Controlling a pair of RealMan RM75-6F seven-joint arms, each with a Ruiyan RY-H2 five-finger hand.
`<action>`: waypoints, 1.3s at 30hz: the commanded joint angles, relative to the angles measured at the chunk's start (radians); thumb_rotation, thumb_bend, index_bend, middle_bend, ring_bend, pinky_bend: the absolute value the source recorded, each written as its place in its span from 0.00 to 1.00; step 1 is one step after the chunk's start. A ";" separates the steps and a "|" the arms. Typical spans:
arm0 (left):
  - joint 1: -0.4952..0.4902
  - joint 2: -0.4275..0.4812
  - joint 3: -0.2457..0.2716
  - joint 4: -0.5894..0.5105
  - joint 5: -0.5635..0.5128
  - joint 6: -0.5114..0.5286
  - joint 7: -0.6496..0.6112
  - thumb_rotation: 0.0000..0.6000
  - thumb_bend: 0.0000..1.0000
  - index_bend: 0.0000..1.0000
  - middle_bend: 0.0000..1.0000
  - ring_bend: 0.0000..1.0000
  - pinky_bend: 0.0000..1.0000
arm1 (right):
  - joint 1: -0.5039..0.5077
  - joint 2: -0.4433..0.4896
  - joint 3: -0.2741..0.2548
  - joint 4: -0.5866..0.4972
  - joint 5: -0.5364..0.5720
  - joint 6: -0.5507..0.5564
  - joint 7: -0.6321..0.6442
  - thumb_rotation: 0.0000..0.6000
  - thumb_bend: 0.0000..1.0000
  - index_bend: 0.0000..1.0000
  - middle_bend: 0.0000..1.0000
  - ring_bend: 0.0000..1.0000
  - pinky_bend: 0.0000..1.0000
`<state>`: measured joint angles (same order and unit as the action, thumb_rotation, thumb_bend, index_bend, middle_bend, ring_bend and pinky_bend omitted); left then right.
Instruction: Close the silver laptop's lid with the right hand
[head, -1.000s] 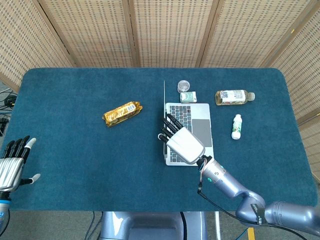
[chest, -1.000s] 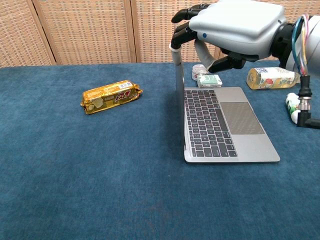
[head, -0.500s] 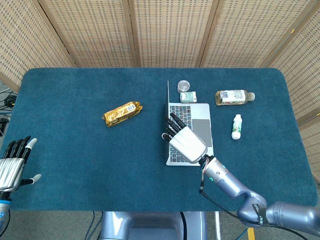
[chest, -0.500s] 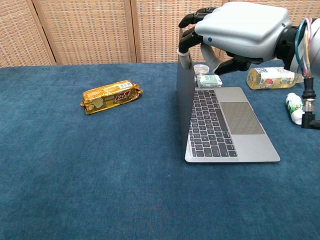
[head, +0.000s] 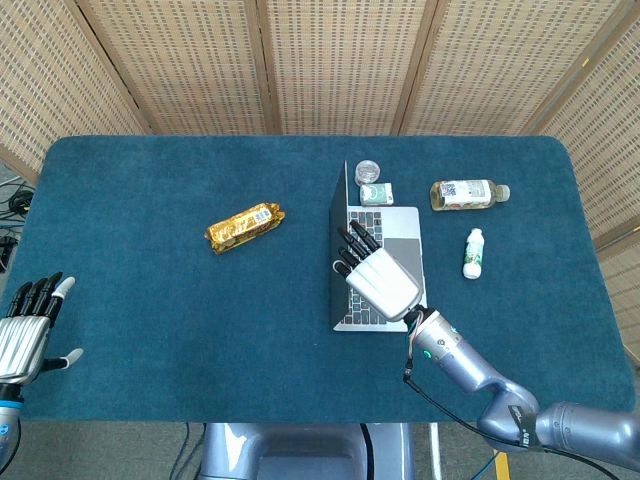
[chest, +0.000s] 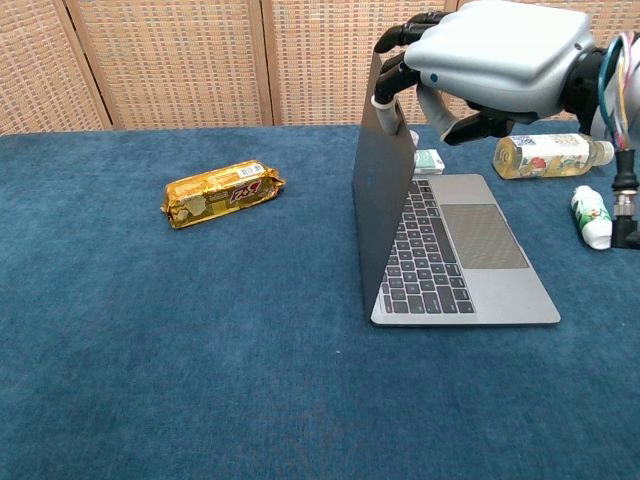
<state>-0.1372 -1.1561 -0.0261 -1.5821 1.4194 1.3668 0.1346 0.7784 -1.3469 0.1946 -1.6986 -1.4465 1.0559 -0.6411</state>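
Note:
The silver laptop (head: 402, 232) lies right of the table's middle, and its lid (chest: 383, 205) tilts over the keyboard (chest: 425, 255) from the left side. My right hand (chest: 498, 55) hovers over the laptop with its fingertips (chest: 388, 92) pressing on the lid's upper edge; it holds nothing. From the head view, the right hand (head: 381, 282) covers the near part of the keyboard. My left hand (head: 27, 330) hovers at the table's near left edge, fingers apart and empty.
A gold snack packet (head: 244, 226) lies left of the laptop. Behind the laptop sit a small box (head: 376, 194) and a round jar (head: 368, 171). To its right lie a yellow-labelled bottle (head: 463, 193) and a small white bottle (head: 474, 253).
The lid has swung from upright to leaning over the keyboard, pushed rightward by my right hand, which moved right with it. The left hand has stayed put.

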 joint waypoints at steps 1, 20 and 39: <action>0.000 0.000 0.001 0.000 0.001 -0.001 0.001 1.00 0.05 0.00 0.00 0.00 0.00 | 0.000 0.005 0.000 0.001 0.006 0.000 -0.007 1.00 1.00 0.41 0.33 0.09 0.08; -0.001 -0.002 0.005 0.000 0.007 -0.001 0.002 1.00 0.05 0.00 0.00 0.00 0.00 | 0.007 0.021 -0.004 -0.003 0.029 -0.005 -0.049 1.00 1.00 0.42 0.34 0.10 0.08; -0.001 -0.002 0.007 -0.003 0.011 0.002 0.006 1.00 0.05 0.00 0.00 0.00 0.00 | 0.011 0.045 -0.002 0.000 0.067 -0.006 -0.099 1.00 1.00 0.42 0.34 0.10 0.08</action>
<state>-0.1380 -1.1579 -0.0192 -1.5854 1.4302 1.3688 0.1405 0.7892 -1.3026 0.1920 -1.6984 -1.3799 1.0500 -0.7391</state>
